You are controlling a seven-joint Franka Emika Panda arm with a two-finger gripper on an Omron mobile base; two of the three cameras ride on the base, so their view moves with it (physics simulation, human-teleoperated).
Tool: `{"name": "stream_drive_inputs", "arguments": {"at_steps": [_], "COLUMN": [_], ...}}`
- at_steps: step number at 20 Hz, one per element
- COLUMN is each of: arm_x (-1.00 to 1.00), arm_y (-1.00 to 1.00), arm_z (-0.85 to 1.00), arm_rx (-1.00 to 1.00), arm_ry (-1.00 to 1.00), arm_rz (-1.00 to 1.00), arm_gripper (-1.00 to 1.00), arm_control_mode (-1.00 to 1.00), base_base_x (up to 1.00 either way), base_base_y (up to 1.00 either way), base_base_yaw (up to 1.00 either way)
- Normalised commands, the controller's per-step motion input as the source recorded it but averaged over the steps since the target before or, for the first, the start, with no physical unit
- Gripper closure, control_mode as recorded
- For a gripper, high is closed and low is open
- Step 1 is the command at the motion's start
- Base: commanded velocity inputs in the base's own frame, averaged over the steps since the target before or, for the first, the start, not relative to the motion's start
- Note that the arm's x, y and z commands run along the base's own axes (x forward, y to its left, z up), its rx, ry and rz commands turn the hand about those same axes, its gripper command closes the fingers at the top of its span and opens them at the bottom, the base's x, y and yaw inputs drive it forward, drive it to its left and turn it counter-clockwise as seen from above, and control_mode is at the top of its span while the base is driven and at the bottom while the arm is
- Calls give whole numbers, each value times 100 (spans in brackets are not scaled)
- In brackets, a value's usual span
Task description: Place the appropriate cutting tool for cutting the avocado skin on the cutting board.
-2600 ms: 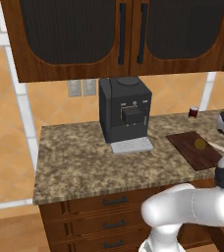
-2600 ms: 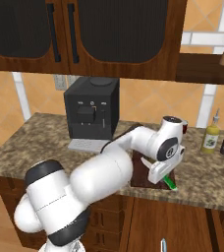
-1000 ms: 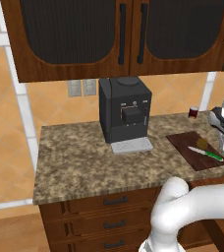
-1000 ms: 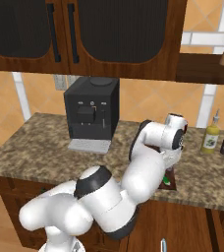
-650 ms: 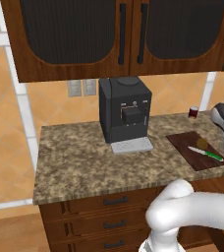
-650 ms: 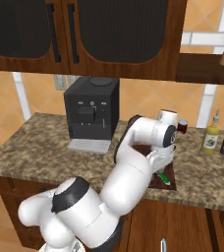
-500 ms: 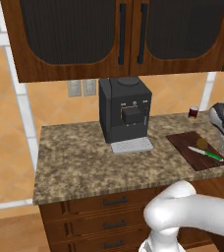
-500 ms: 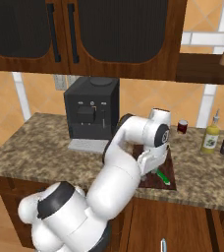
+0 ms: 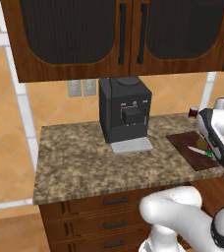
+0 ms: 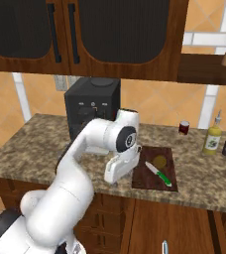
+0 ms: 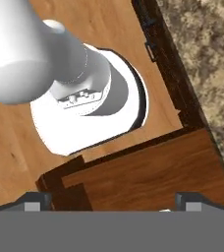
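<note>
The dark reddish-brown cutting board (image 10: 153,171) (image 9: 188,143) lies at the counter's front right. On it rests the small knife (image 10: 159,174) (image 9: 203,151), silvery blade toward the back and green handle toward the front edge. The olive-yellow avocado (image 10: 159,160) sits on the board just behind the blade. My gripper (image 10: 111,181) hangs left of the board at the counter's front edge, pointing down. In the hand view its fingertips (image 11: 33,201) stand wide apart with nothing between them, so the gripper (image 11: 112,203) is open over the cabinet front and the floor.
A black coffee machine (image 10: 92,112) (image 9: 125,115) stands at the back of the granite counter (image 10: 30,141). Behind the board is a small dark red jar (image 10: 184,127) (image 9: 193,111). Two bottles (image 10: 212,139) stand at the far right. Dark cabinets hang overhead.
The gripper was over the board with the knife; it let the knife go there. The hand has since swung left, off the board, and now points down at the counter's edge.
</note>
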Motion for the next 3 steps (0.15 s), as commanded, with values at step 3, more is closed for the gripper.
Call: {"name": "stream_drive_inputs", "arguments": {"at_steps": [3], "arm_x": [-54], "arm_y": [84], "arm_z": [36], "arm_rx": [0], "arm_ry": [-5], "arm_rz": [11], "arm_gripper": [-100], "arm_control_mode": [-100], "base_base_x": [0], "base_base_y": [0], "base_base_yaw": [0]}}
